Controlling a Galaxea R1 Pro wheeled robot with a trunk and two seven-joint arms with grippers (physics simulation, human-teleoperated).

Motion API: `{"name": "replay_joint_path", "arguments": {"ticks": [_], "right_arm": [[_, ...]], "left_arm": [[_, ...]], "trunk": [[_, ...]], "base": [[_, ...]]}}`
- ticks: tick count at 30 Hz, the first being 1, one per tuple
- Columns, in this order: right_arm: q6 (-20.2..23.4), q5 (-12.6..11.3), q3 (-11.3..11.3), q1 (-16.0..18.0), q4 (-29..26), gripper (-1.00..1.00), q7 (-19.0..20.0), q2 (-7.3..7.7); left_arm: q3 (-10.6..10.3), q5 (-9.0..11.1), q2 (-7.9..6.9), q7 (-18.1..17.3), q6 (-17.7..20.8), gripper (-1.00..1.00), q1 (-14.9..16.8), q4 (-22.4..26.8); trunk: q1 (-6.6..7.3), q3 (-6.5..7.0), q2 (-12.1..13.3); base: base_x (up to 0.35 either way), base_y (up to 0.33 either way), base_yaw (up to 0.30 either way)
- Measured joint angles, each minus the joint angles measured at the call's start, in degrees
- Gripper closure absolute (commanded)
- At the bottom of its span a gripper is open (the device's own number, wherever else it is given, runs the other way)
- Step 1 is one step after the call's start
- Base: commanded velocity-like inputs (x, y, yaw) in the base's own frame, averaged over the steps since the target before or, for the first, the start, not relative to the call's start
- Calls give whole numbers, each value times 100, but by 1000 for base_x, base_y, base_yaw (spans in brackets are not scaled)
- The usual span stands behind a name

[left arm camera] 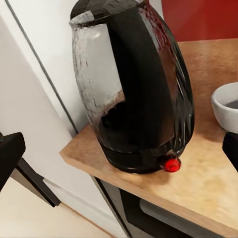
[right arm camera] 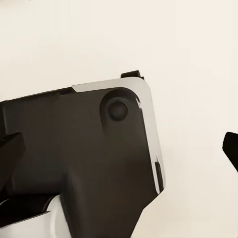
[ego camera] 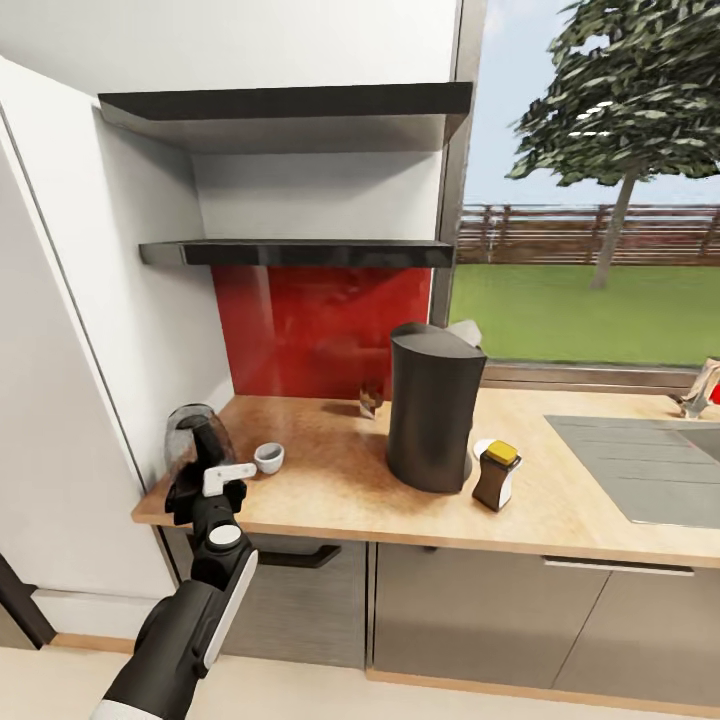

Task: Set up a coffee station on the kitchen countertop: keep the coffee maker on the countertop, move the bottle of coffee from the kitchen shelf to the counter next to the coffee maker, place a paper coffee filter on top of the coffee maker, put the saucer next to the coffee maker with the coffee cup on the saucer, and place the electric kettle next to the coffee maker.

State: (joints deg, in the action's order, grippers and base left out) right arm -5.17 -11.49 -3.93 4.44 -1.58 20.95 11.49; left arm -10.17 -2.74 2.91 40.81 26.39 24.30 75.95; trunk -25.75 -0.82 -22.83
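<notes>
Glossy glass-and-black-plastic electric kettle (left arm camera: 134,84) stands on matt, wood-grain countertop (ego camera: 330,480).

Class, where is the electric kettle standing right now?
In the head view, the electric kettle stands at the countertop's far left corner beside the white wall, with the coffee cup just to its right.

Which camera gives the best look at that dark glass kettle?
The left wrist view: the electric kettle looms close, showing its glass side, black handle and red switch. In the head view the kettle sits small at the countertop's left end, partly behind the left pincer. The right wrist view faces robot parts instead.
</notes>
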Motion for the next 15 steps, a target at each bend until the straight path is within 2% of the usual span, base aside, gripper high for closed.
{"name": "replay_joint_path", "arguments": {"ticks": [4, 10, 15], "right_arm": [[0, 0, 0, 0, 5, -100, 0, 3], [0, 0, 0, 0, 8, -100, 0, 3], [0, 0, 0, 0, 9, -100, 0, 2]], "left_arm": [[5, 141, -7, -5, -21, -100, 0, -12], [6, 169, -3, -7, -23, -100, 2, -14], [6, 168, -2, -3, -19, -100, 8, -14]], "trunk": [[1, 0, 0], [0, 0, 0], [2, 0, 0]], "base": [[87, 0, 0], [30, 0, 0], [158, 0, 0]]}}
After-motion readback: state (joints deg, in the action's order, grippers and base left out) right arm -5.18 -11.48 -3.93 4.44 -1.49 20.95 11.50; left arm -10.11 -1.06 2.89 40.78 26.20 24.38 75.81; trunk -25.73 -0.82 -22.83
